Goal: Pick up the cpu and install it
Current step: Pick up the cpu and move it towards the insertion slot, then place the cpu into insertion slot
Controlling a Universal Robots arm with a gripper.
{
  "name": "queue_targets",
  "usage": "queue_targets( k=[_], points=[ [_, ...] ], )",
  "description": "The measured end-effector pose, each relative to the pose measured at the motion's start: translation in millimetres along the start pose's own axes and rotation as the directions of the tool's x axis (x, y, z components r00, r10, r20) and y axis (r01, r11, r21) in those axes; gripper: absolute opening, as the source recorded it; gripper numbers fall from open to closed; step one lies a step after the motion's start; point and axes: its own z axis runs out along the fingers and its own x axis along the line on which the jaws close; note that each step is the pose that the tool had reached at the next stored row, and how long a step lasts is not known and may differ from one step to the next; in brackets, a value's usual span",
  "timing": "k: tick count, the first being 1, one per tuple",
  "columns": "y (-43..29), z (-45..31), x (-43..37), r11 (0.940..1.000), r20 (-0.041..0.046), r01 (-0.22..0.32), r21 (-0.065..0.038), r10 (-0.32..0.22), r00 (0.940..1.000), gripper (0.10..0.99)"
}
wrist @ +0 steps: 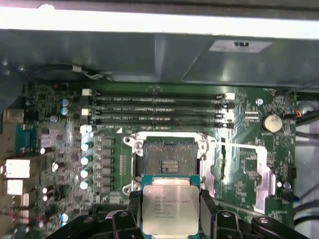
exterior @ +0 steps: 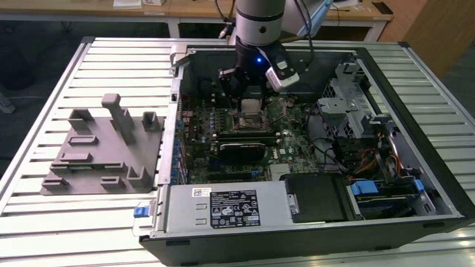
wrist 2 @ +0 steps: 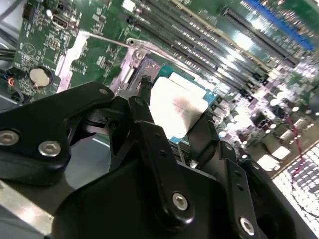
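The cpu (wrist: 169,209) is a thin square chip with a silvery top and a teal rim. My gripper (wrist: 170,211) is shut on it, one black finger (wrist: 133,206) on each of two opposite edges. It hangs above the motherboard, close to the open dark-framed socket (wrist: 168,160), whose wire lever (wrist: 239,146) is swung out to the side. In the second wrist view the cpu (wrist 2: 175,107) sits tilted between the fingers (wrist 2: 145,97) of the gripper (wrist 2: 174,117). In the exterior view the gripper (exterior: 250,103) holds the cpu (exterior: 252,108) inside the computer case, just above the socket (exterior: 251,120).
The open case (exterior: 172,139) walls in the motherboard. A black rectangular block (exterior: 241,151) lies beyond the socket, memory slots (wrist: 159,107) between them. A power supply (exterior: 226,207) and drive cage (exterior: 349,105) fill the case's edges. A grey fixture (exterior: 104,150) stands at the exterior view's left.
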Motion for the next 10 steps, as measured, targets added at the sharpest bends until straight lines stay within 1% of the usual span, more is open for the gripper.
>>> queue_targets(
  k=[2, 10],
  points=[
    [1.2, 1.7, 0.0, 1.0000, 0.0002, 0.000, 0.000, 0.000, 1.0000, 0.545],
    [1.2, 2.0, 0.0, 1.0000, 0.0000, 0.000, 0.001, 0.000, 1.0000, 0.545]
  ],
)
